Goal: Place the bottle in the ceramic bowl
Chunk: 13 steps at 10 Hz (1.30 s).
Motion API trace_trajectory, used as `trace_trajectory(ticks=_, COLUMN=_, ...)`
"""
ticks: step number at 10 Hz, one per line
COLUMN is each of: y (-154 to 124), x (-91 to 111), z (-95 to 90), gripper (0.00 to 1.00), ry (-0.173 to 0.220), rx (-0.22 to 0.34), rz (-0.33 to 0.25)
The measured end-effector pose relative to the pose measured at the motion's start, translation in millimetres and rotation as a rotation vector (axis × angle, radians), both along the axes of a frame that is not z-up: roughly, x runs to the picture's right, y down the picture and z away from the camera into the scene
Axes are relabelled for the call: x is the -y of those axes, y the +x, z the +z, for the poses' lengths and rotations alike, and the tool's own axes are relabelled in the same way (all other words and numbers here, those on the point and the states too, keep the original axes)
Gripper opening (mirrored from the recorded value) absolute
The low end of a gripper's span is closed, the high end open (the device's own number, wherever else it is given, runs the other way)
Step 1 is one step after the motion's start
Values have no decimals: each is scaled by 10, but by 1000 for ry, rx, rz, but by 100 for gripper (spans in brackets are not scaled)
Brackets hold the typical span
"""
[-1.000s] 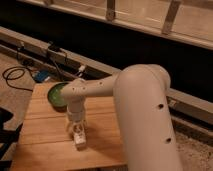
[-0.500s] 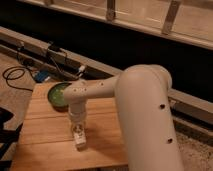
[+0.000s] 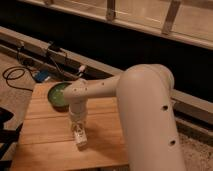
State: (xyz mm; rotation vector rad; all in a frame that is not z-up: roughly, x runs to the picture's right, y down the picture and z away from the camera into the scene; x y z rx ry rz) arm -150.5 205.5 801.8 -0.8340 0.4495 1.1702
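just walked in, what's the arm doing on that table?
The one-armed robot is working on getting the bottle into the green ceramic bowl. Its gripper points straight down right at the bottle, low over the middle of the wooden table. The bowl sits near the table's back left corner, apart from the bottle. Whether the bottle is grasped can't be told.

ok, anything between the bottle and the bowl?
Nothing visible. The bottle sits on the table right at the tool, which points down over the table's middle. The bowl is near the table's back left edge, with only bare wood between them.
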Motion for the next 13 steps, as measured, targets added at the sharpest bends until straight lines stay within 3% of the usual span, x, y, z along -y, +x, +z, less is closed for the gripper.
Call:
trace_trajectory(ticks=2, y=64, x=373, z=-170, gripper=0, ry=70, rx=-15, rz=3)
trace_trajectory(ticks=4, y=62, x=892, z=-402, gripper=0, ry=152, rx=-21, rz=-12)
trace_trajectory(ticks=6, y=-10, x=1312, z=-437, gripper=0, ry=204, rx=-15, rz=-50)
trace_trajectory(ticks=8, y=-272, x=1734, z=-285, gripper=0, ry=235, rx=6, rz=-101)
trace_trajectory(ticks=10, y=-550, x=1933, z=-62, gripper=0, ry=252, rx=28, rz=-157)
trace_trajectory(ticks=13, y=-906, x=2193, z=265, gripper=2, ry=269, rx=105, rz=-217)
